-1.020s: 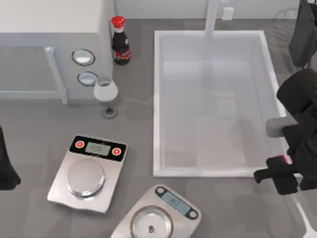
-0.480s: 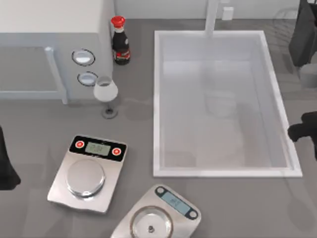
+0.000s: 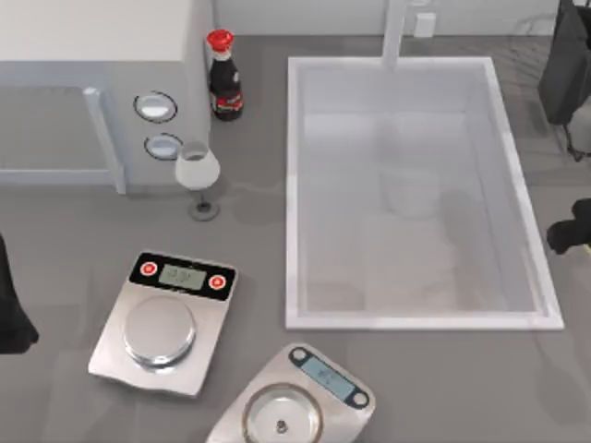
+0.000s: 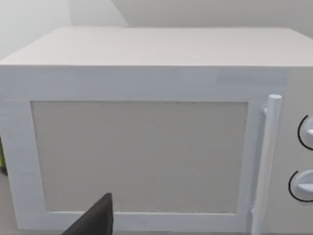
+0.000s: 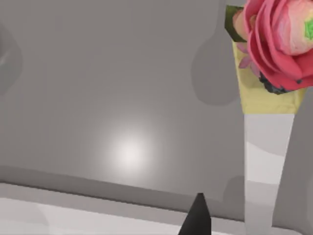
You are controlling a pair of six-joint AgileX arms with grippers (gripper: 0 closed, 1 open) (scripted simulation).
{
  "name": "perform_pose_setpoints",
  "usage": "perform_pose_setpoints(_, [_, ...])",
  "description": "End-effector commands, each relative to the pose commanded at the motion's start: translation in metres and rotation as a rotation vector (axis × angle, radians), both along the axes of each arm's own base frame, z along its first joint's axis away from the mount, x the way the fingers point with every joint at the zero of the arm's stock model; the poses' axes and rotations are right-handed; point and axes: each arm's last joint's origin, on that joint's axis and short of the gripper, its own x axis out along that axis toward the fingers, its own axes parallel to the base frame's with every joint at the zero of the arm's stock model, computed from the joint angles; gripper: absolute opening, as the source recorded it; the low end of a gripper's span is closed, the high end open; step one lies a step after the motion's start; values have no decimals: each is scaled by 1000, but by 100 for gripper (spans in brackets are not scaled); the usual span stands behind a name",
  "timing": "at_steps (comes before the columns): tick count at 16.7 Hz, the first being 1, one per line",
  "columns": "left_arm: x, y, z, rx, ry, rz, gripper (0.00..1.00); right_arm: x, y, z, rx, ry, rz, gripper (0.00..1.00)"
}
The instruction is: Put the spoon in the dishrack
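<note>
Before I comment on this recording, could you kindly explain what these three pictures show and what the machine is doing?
It is a simulated pair of AgileX arms at a table. The top view looks down at a slant: a microwave, a sauce bottle, a wine glass, two kitchen scales and a large white sink. The left arm sits at the table's left edge, the right arm at its right edge. The left wrist view faces the microwave door. The right wrist view shows grey surface and a spoon with a pink flower on it. I see the spoon held by the right arm.

Brushed metal is seen on both scales (image 3: 159, 325), clear glass on the wineglass (image 3: 198, 172), matt grey on the table (image 3: 83, 231).
</note>
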Motion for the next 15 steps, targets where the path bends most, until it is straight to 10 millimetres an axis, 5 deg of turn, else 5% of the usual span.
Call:
perform_pose_setpoints(6, [0,0,0,0,0,0,100,23,-43,8,198,-224,-144,0])
perform_pose_setpoints(11, [0,0,0,0,0,0,100,40,-112,27,347,-655,-265,0])
perform_pose_setpoints(15, [0,0,0,0,0,0,100,24,-168,58,320,-1086,-266,0])
